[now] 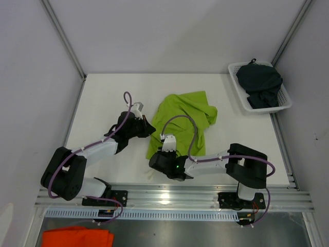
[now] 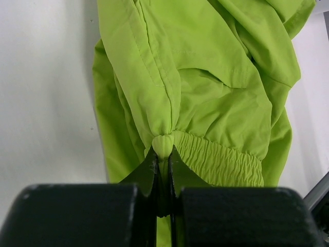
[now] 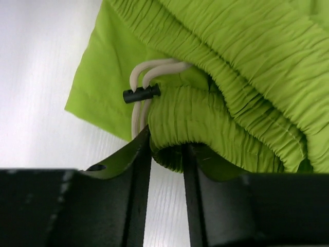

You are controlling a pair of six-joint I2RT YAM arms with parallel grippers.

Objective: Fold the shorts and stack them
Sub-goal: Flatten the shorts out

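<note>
Left gripper (image 2: pixel 163 154) pinches the green shorts (image 1: pixel 182 116); right gripper (image 3: pixel 167 149) has waistband (image 3: pixel 216 123) between jaws (gripped? I cannot tell). Spreading step, I think; next pull apart evenly.

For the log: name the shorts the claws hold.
The lime green shorts, in left claw and right claw; the dark shorts lie in the basket.

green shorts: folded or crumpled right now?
Crumpled, not folded. The lime green shorts lie in an uneven, bunched heap on the table; the left hand and right hand each pinch an edge.
</note>
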